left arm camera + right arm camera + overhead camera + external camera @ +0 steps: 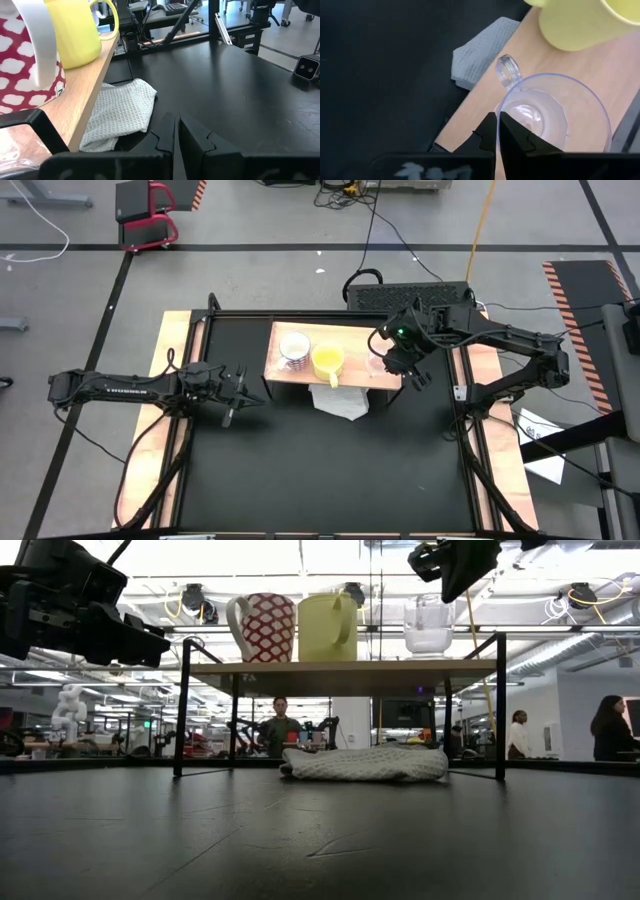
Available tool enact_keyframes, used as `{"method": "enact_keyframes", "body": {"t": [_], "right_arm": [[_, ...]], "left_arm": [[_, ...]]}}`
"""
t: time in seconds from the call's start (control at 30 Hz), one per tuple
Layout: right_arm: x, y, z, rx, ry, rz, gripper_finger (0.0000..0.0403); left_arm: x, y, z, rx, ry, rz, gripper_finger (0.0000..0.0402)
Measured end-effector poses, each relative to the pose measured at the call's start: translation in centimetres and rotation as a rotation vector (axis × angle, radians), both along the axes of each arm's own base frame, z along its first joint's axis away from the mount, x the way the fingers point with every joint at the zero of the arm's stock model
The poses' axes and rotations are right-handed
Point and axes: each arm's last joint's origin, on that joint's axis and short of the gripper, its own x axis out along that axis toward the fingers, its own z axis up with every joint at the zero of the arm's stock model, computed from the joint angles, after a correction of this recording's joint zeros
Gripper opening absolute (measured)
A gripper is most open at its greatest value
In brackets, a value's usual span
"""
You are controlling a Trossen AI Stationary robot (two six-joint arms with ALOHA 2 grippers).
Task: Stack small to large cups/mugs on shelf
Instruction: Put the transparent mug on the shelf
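Glass cup (555,120) under right gripper (498,131)

Inspector A: What lay on the black surface (300,470)?

Inspector B: A white waffle-weave cloth (365,763), crumpled, near the middle of the far half. Light wooden strips (160,420) ran along both sides.

Inspector A: And beyond it?

Inspector B: A red-framed stand (148,215) and cables (400,240) lay on the grey floor. Several people (279,726) were visible in the room behind.
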Motion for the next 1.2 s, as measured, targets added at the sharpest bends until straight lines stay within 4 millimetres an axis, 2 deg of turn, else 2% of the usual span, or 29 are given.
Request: {"method": "enact_keyframes", "body": {"t": [0.8,1.2], "right_arm": [[0.30,0.09,0.14,0.070,-0.036,-0.029,0.0000],[0.38,0.24,-0.68,0.083,-0.011,-0.038,0.0000]], "left_arm": [[0.00,0.00,-0.01,0.008,0.000,-0.001,0.0026],[0.00,0.00,-0.03,0.011,0.000,-0.002,0.0026]]}}
